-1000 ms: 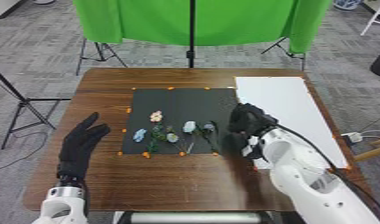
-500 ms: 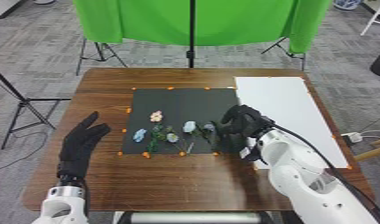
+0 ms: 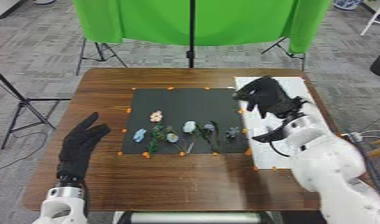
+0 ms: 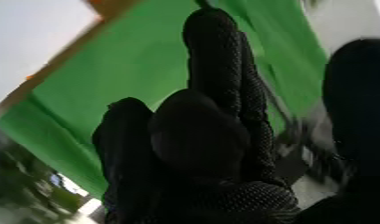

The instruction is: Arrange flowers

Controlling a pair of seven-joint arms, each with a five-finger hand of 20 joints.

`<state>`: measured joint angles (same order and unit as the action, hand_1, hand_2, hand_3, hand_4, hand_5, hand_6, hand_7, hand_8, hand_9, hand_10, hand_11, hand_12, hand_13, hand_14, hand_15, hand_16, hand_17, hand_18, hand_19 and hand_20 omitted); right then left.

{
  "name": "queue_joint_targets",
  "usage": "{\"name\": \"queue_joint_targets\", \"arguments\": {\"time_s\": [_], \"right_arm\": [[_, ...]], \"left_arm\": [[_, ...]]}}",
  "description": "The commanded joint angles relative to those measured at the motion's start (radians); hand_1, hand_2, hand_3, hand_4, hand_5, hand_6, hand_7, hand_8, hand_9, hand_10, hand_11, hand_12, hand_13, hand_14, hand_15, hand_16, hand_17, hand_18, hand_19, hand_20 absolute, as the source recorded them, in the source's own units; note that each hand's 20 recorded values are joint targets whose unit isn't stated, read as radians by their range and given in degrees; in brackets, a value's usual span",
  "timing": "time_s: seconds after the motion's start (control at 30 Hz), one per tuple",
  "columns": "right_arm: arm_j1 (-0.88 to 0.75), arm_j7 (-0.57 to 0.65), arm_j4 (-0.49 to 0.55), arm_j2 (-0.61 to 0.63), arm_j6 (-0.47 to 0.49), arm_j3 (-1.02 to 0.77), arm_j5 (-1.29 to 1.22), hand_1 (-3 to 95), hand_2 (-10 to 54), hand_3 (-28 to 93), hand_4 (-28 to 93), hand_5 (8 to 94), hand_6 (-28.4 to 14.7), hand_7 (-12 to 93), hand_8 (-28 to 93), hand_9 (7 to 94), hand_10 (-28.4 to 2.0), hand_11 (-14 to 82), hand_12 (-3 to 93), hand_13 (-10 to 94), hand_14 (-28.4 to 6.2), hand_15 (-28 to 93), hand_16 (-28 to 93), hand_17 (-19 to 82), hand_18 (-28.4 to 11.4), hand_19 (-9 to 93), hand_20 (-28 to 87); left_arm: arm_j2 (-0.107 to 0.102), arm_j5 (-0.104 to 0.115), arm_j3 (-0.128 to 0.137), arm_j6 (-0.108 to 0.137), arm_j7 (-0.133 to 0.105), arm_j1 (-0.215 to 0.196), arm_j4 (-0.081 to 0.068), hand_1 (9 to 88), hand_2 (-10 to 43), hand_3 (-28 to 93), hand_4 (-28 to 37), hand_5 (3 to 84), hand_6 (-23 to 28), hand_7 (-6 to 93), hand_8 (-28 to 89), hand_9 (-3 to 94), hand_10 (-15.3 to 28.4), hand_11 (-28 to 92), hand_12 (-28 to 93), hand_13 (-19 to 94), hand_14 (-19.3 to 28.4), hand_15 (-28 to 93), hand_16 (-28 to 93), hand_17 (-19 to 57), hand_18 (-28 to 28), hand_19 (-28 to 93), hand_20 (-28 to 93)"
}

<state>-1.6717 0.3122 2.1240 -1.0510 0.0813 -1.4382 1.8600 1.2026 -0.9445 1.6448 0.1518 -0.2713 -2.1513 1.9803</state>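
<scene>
Over the white sheet (image 3: pixel 284 142) in the head view is my right hand (image 3: pixel 268 94), raised and open, with no flower seen in it. The right wrist view shows this hand (image 4: pixel 204 145) with one finger stretched up and others slightly bent. Artificial flowers lie on the black mat (image 3: pixel 191 100): a pink one (image 3: pixel 156 116), a light blue one (image 3: pixel 139 134), a pale yellowish one (image 3: pixel 172 137), a whitish one (image 3: pixel 190 127), a bluish one (image 3: pixel 209 128) and a grey-blue one (image 3: pixel 233 132) near the mat's right edge. My left hand (image 3: pixel 77 145) rests open left of the mat.
The brown table (image 3: pixel 169 180) carries orange marks along the mat and sheet. Beyond its far edge hang a green cloth (image 3: pixel 249 30) and a black stand pole (image 3: pixel 192 55). My right arm (image 3: pixel 324 155) crosses the table's right side.
My right hand has moved from the mat's right edge up and right over the white sheet, uncovering the grey-blue flower. The left hand has not moved.
</scene>
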Motion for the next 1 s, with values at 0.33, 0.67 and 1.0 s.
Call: {"name": "queue_joint_targets", "arguments": {"time_s": [0.33, 0.67, 1.0], "right_arm": [[-0.394, -0.415, -0.036, -0.348, 0.043, -0.396, -0.627, 3.4, 3.3, 73, -17, 29.1, 1.7, 6, -7, 31.8, -11.6, 1.4, 9.0, 18, -7.0, -1, 12, 7, -8.1, -1, 25], [-0.43, -0.426, -0.026, -0.381, 0.135, -0.39, -0.581, 2.5, 3.5, 73, -17, 30.6, 0.4, 6, -7, 34.9, -12.0, 2.8, 8.6, 21, -7.1, 0, 10, 10, -8.7, -1, 23], [-0.422, -0.424, -0.022, -0.384, 0.16, -0.391, -0.588, 3.0, 4.1, 73, -17, 31.5, 0.4, 6, -7, 35.9, -12.1, 3.2, 9.1, 22, -8.9, 3, 9, 11, -10.5, 0, 23]], "left_arm": [[0.004, -0.034, -0.011, -0.032, -0.023, -0.013, 0.016, 21.6, 0.2, 64, -23.5, 43.1, 3.4, 9.4, -4, 47.1, 13.7, 21, 17, 38, 16.5, 20, 7, 6.2, 13.6, 8, 25], [-0.01, -0.061, -0.018, -0.053, -0.026, 0.008, 0.033, 21.7, 0.3, 64, -23.4, 43.5, 3.6, 9.2, -4, 47.1, 13.7, 21, 17, 38, 16.7, 18, 6, 7.3, 12.8, 5, 24], [-0.022, -0.085, -0.022, -0.074, -0.037, 0.024, 0.035, 21.7, 0.3, 65, -23.4, 43.6, 3.5, 9.0, -4, 47.2, 13.6, 21, 17, 38, 16.6, 17, 6, 7.2, 13.0, 5, 24]]}}
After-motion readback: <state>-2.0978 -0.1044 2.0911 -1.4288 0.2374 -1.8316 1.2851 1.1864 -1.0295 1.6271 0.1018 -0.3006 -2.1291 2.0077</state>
